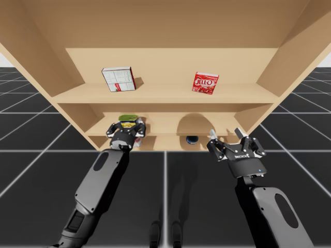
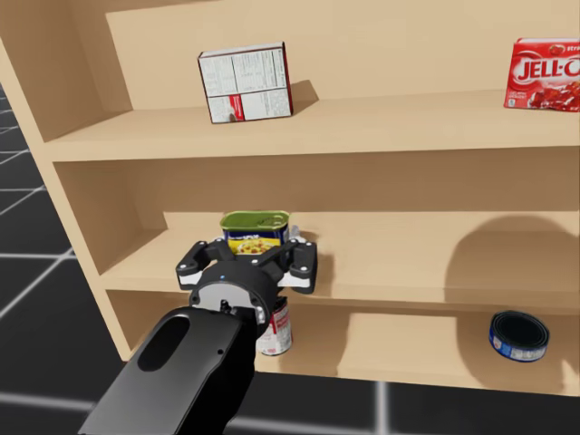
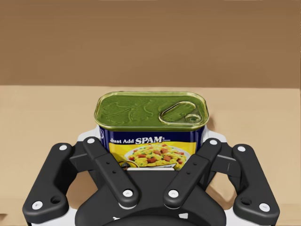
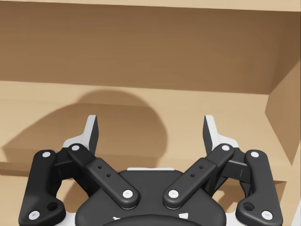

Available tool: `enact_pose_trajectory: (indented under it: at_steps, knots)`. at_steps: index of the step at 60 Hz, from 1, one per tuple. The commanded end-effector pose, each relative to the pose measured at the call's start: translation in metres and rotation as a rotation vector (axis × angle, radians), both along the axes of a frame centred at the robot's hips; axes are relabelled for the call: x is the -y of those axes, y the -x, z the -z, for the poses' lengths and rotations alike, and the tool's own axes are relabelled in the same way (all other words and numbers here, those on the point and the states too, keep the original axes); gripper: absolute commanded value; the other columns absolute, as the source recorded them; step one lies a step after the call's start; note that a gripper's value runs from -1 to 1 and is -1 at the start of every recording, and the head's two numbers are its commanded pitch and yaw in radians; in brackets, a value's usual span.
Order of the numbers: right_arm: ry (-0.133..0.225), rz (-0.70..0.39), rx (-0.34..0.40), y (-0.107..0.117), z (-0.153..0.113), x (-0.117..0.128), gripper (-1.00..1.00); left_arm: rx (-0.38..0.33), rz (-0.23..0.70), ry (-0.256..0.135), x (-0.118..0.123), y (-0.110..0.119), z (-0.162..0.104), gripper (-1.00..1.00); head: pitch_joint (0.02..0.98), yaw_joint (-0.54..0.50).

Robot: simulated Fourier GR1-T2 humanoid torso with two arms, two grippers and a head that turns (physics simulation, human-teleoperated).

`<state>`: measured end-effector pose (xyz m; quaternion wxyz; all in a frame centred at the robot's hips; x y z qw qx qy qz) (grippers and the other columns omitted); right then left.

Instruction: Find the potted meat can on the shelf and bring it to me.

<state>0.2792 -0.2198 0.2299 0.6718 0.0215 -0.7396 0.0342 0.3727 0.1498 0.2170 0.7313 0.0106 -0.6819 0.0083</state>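
Our left gripper [image 3: 151,143] is closed partway around the potted meat can [image 3: 151,110]. One finger presses each short side, and the gripper holds nothing else. The can is upright, green lid up and pull tab showing, at the level of the middle board of the shelf [image 2: 426,263]. The gripper hides its base, so we cannot tell whether it rests on the board.

Everything else we place from that can. On the board above it, almost straight overhead, a white box [image 2: 246,83] stands slightly turned. On the same upper board, well off to the can's right, is a red box [image 2: 544,72]. Directly below the can, on the lowest board, a red-and-white can [image 2: 276,331] stands partly hidden behind our left wrist. Also on the lowest board, well to the right of the can, a blue round can [image 2: 518,335] stands upright.

Our right gripper [image 4: 150,132] hangs to the right of the can, in front of the shelf. Its fingers are spread wide with nothing between them.
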Motion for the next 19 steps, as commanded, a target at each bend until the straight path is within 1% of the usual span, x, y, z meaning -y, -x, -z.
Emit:
enact_pose_trajectory:
  at_steps: [1,2,3,5,8,19]
  knots:
    - [0.002,0.002,0.000,0.000,0.000,0.000,-1.00,0.040,0.135,-0.032,0.002,0.021,-0.016,0.96,0.528,0.21]
    - [0.002,0.002,0.000,0.000,0.000,0.000,-1.00,0.043,0.136,-0.037,0.001,0.023,-0.016,0.98,0.528,0.21]
    - [0.002,0.004,0.001,0.000,0.000,0.000,-1.00,0.044,0.141,-0.032,-0.003,0.030,-0.018,0.97,0.527,0.20]
    - [0.001,0.004,0.000,0.000,0.000,0.001,-1.00,0.042,0.149,-0.023,-0.005,0.035,-0.018,0.97,0.525,0.20]
    - [0.003,0.005,0.000,0.000,0.000,0.000,-1.00,0.043,0.161,-0.040,-0.012,0.046,-0.017,0.97,0.522,0.20]
    - [0.010,0.006,-0.002,-0.002,0.001,0.000,-1.00,0.030,0.164,-0.016,-0.035,0.079,-0.012,1.00,0.517,0.20]
